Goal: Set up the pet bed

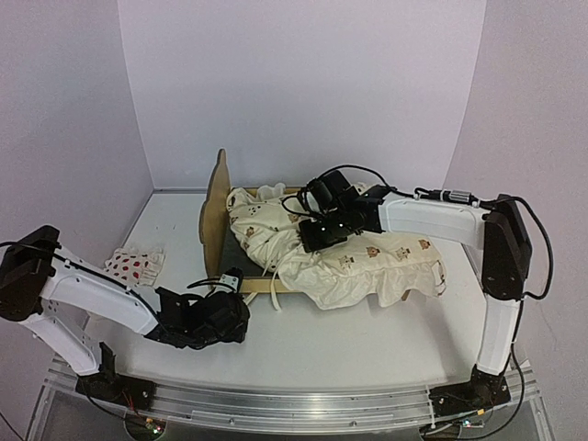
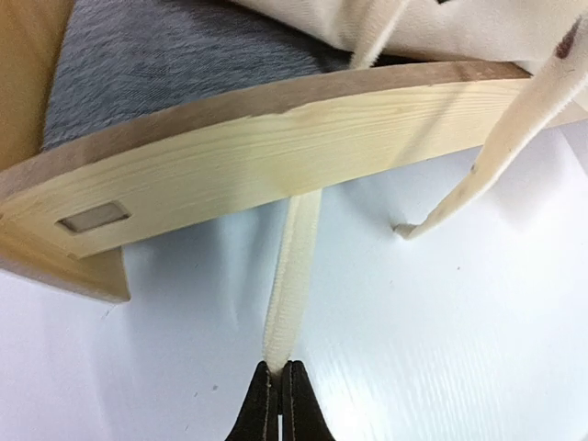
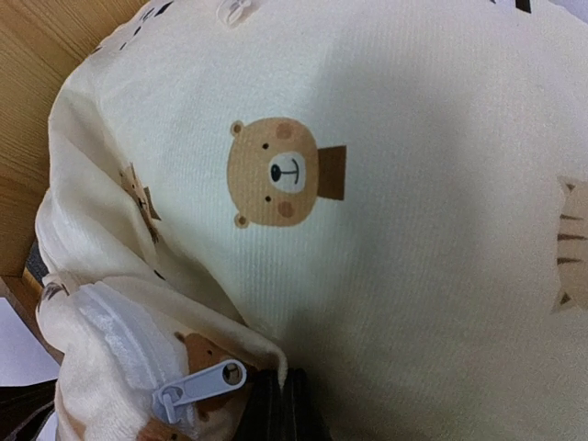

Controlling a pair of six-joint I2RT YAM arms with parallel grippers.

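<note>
The pet bed [image 1: 217, 209] stands at centre frame. In the left wrist view its side rail [image 2: 276, 152] crosses above the left gripper [image 2: 278, 397], whose fingers are clamped together on 1 cream tie [image 2: 294, 257]. At bottom centre of its own view, the right gripper [image 3: 278, 404] pinches a fold of the cushion [image 3: 386, 184].

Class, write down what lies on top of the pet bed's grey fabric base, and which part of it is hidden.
The cream bear-print cushion lies bunched over the grey base, spilling past the frame. Only a strip of base beside the headboard shows; the rest is covered.
</note>
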